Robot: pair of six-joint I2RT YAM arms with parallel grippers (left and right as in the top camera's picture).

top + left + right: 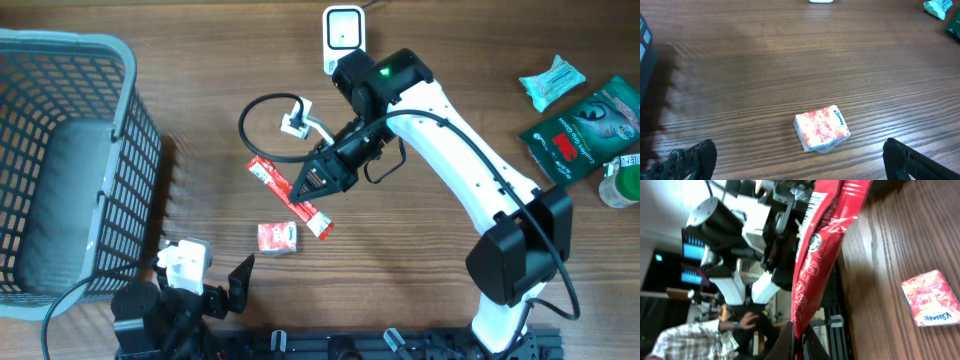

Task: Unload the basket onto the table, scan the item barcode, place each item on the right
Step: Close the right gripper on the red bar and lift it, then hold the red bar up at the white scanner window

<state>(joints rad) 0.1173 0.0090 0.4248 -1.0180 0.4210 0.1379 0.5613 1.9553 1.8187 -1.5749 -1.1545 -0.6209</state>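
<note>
Just above the tissue pack (277, 237) in the overhead view, found the long red packet (290, 197) lying slantwise, lower end close beside the pack's upper right corner. Saw the right gripper (308, 186) clamped tight on that packet near its middle, jaws pressed onto the wrapper. From the right wrist camera, made out the packet running up from between the dark fingers (817, 347), with a printed barcode (815, 200) near the far end and the tissue pack flat on the wood to the lower right. Could tell that the packet was clear of the table.

Farther above the tissue pack, toward the table's far edge, spotted the white scanner (343, 30), apart from the packet.

Below and left of the tissue pack, found the left gripper (800, 167) spread fully wide, holding nothing. Through its wrist camera, saw the pack lying just beyond the two fingertips, touching neither.

Well to the left of the tissue pack, noted a grey basket (70, 42). Far to the right, noted a green pouch (585, 125) and a teal packet (552, 80).
</note>
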